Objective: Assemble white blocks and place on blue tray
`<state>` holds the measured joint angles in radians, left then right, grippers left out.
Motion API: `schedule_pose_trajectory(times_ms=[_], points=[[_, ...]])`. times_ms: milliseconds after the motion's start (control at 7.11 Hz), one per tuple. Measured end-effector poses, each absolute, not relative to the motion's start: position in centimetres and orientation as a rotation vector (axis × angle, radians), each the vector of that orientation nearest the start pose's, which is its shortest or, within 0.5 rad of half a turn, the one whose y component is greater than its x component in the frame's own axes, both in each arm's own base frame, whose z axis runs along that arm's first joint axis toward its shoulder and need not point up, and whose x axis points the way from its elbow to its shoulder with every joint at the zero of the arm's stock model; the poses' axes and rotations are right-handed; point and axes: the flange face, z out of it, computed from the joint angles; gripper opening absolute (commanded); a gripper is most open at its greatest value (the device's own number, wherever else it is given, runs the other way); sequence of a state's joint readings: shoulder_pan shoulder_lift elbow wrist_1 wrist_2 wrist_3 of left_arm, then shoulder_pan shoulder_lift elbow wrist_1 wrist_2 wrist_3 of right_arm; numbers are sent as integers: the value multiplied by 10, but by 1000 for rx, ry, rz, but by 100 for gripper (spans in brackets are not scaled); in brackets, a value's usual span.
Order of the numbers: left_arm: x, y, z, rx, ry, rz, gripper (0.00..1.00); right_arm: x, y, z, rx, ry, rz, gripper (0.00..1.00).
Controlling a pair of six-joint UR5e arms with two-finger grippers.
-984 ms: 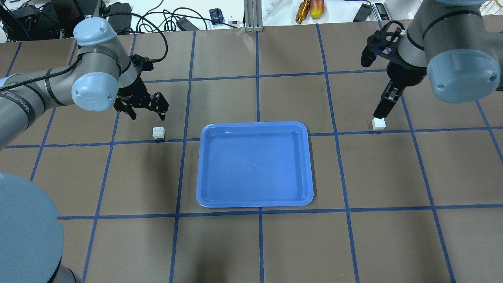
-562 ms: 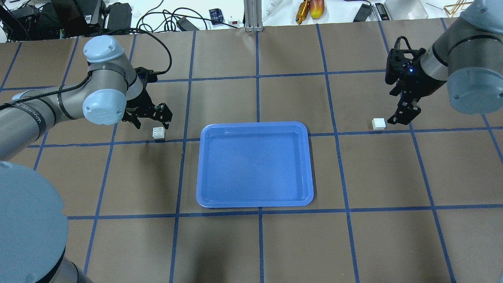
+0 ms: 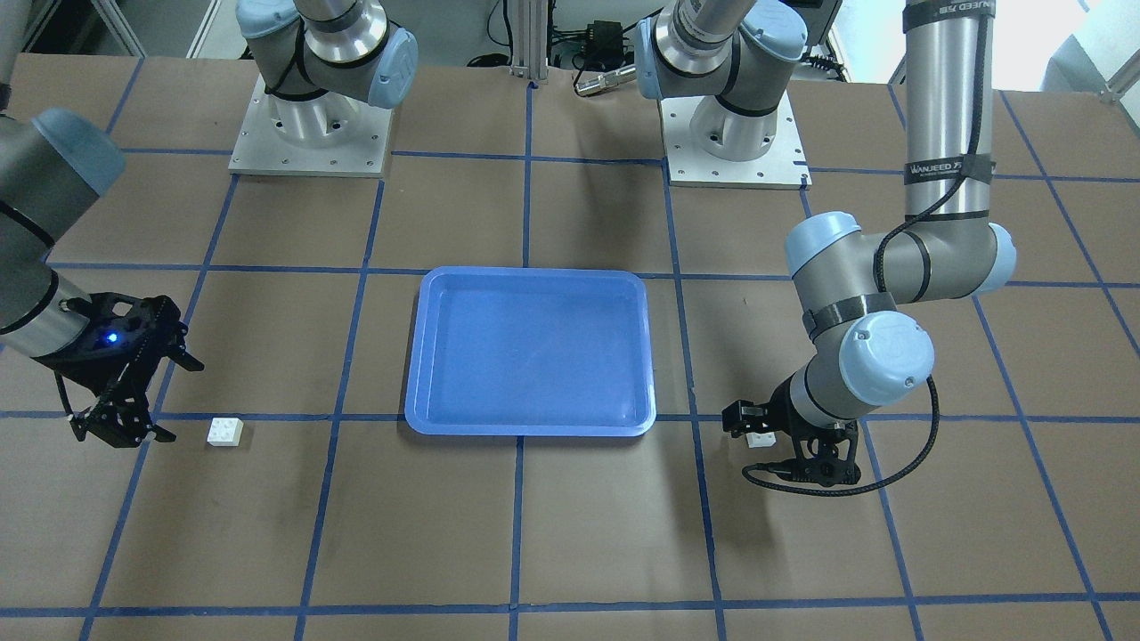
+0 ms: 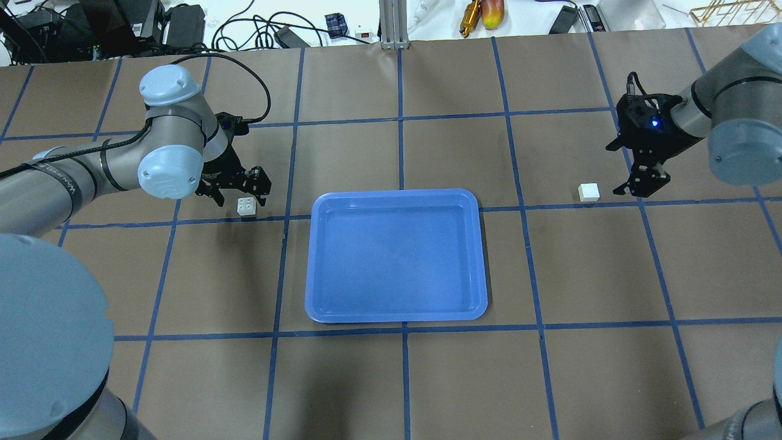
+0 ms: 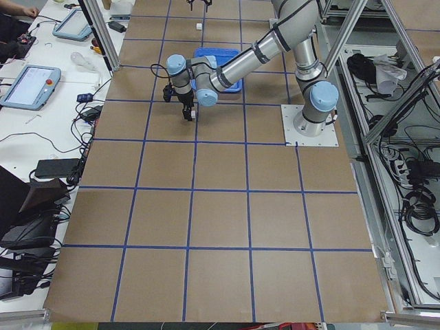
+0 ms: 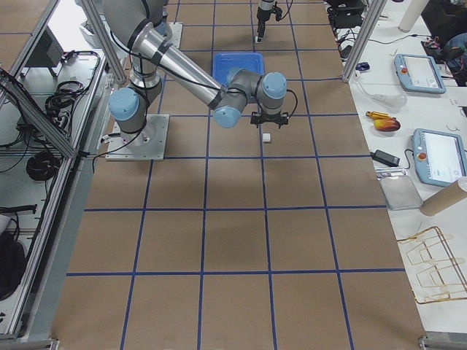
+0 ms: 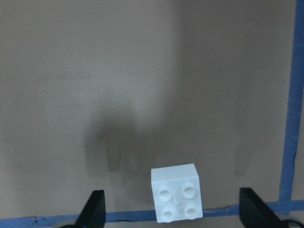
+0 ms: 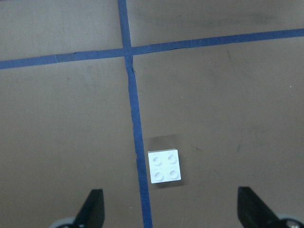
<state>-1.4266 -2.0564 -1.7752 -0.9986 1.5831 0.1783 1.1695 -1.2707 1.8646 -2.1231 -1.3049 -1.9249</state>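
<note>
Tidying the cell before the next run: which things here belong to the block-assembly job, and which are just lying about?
Job:
blue tray
left white block
right white block

Lying about, off the table:
cables
yellow-red object
teach pendants

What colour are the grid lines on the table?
Blue grid lines on a brown table; the right wrist view shows them best.
</note>
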Motion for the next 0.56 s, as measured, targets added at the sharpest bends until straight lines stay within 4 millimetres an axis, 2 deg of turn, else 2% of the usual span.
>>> schedule_pose_trajectory(times_ms=[281,562], points=[[-47,-602,175,42,3150,193,37,-68,-561,228,-2046,2112,-346,100],[-47,-602,175,41,3155,191,28,-69,-558,204,-2040,2085,-343,100]])
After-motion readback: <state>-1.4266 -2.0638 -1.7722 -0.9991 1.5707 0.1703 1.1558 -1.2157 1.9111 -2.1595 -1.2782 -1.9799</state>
